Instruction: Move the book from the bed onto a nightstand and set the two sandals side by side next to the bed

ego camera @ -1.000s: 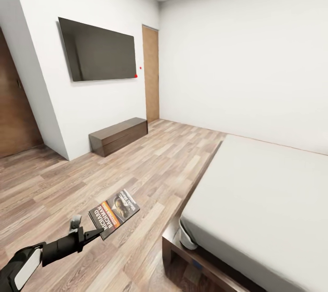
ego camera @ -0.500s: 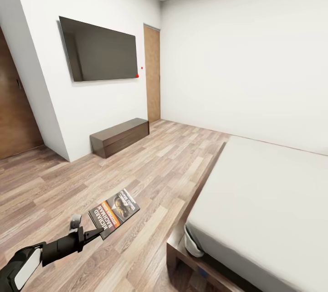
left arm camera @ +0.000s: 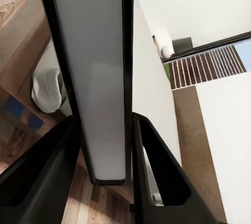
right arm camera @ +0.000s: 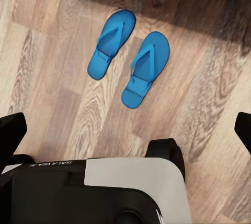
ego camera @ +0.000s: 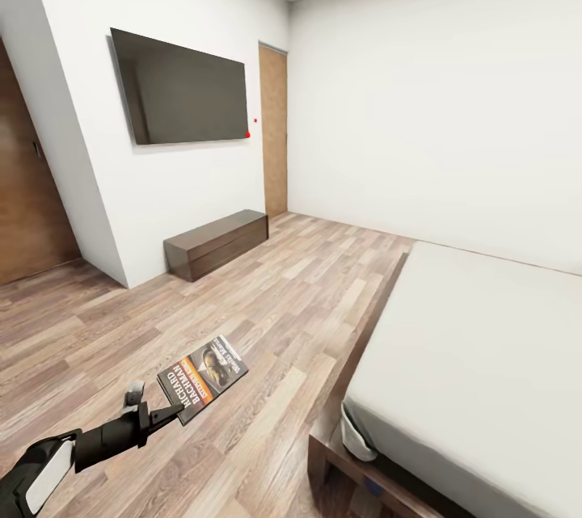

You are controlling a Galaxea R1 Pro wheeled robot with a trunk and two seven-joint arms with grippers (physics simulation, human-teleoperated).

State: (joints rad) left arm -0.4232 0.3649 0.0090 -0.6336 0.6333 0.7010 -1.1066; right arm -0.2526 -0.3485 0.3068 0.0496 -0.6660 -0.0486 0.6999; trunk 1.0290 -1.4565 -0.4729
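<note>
I am standing in the bedroom, white walls and plank floor (ego camera: 267,300) stretching ahead, with the bed (ego camera: 477,340) low on my right, its pale mattress bare, and a long dark bench (ego camera: 217,242) under the wall-mounted television (ego camera: 182,90) across the room. That bench is not a nightstand, and no nightstand is in sight from here, so I judge the step in hand to be carrying the book to one: the book is off the bed but not yet set down. My left gripper (ego camera: 166,414) is clenched on the book (ego camera: 204,377), pinching it by its near edge and holding it out flat above the floor, cover up; along the left wrist view the book's (left arm camera: 97,77) white edge runs straight out between my two black fingers (left arm camera: 157,166). The two sandals (right arm camera: 129,56) lie on the floor below my right arm, close together and roughly parallel, beside a dark shadowed strip that may be the bed frame, though I cannot be sure. My right gripper is open and empty. Next I reckon I must turn toward the head of the bed, find a nightstand, and keep the thin book level while I travel.
</note>
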